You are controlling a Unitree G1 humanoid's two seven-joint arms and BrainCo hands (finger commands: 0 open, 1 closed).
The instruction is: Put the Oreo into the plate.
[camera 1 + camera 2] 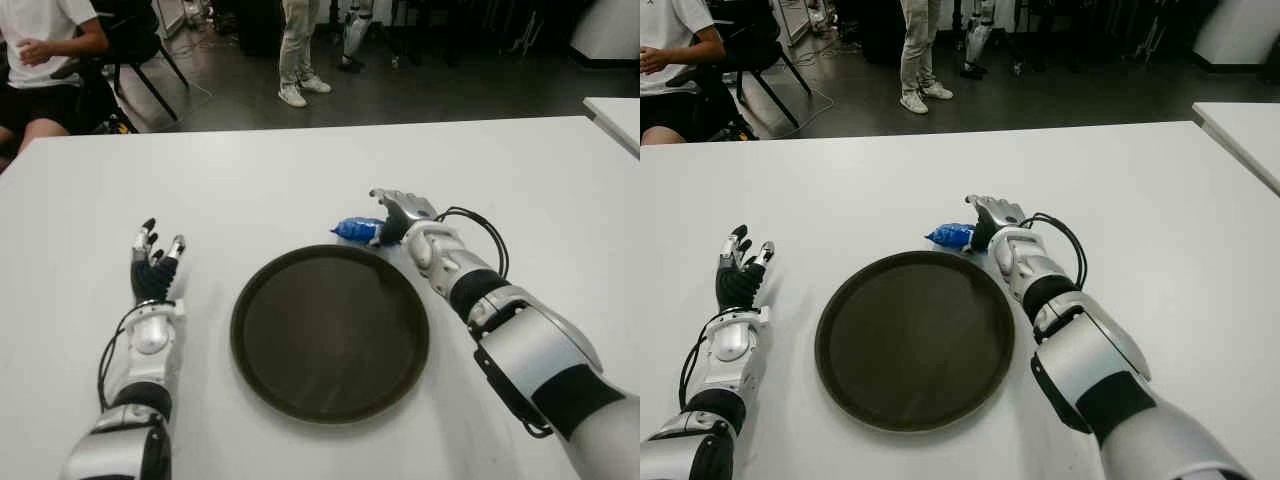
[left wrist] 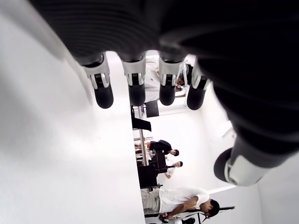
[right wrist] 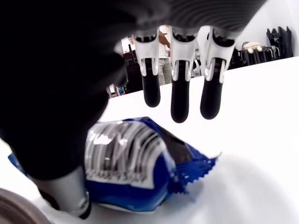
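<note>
- Eye views: the right robot hand (image 1: 402, 212) is reaching over the Oreo (image 1: 357, 230), a blue packet lying on the worktop (image 1: 300, 180) just beyond the rim of the plate (image 1: 330, 333). The left robot hand (image 1: 155, 262) is showing beside the plate, on its left.
- Left wrist view: fingers (image 2: 103, 91) are hanging relaxed, holding nothing.
- Right wrist view: fingers (image 3: 180, 100) are hovering spread above the packet, thumb (image 3: 63, 193) alongside it, not yet clamping.
- People are standing and sitting beyond the worktop; nothing is blocking the short path to the plate.
</note>
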